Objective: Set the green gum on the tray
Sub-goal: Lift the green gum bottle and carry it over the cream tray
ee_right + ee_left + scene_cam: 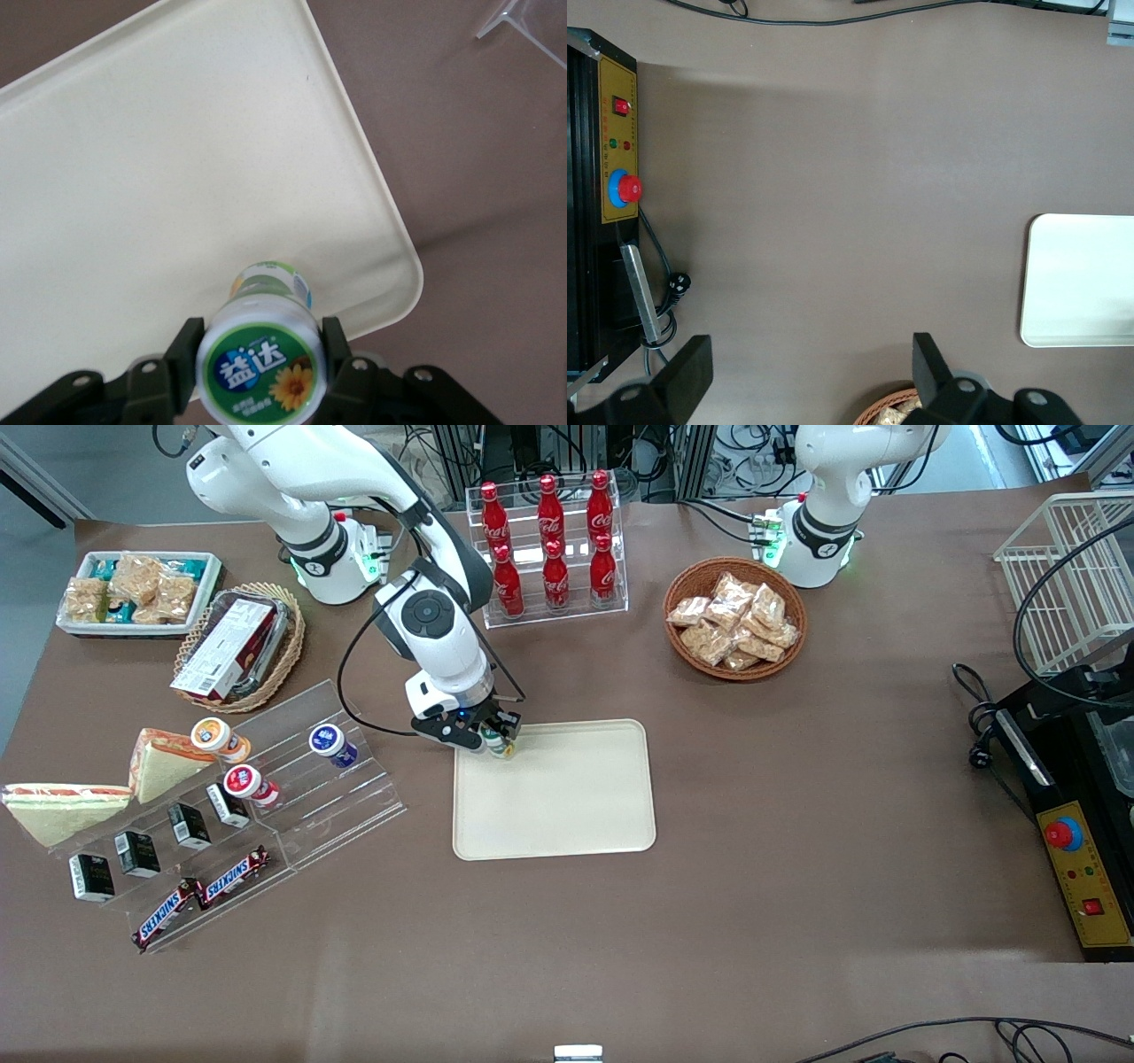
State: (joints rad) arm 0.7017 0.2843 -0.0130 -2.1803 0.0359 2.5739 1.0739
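Green-lidded and white-rimmed, the small round gum bottle (260,363) sits clamped in the right arm's black two-finger gripper (496,737), a finger pressed against each side just under the lid. It hangs upright over the large cream-beige rectangular tray (567,815), close to the rounded corner nearest the clear acrylic display steps (292,797), and whether its base touches the tray surface cannot be told. The bottle looks light and rigid, hard plastic with a glossy label, so a slip is the likelier trouble, not crushing. Gripping high on the round body, right below the wider lid, seems a sound choice, since the lid's rim would catch on the fingers if it slid. Set down, such a narrow bottle could tip, so it wants lowering straight and a clean release.
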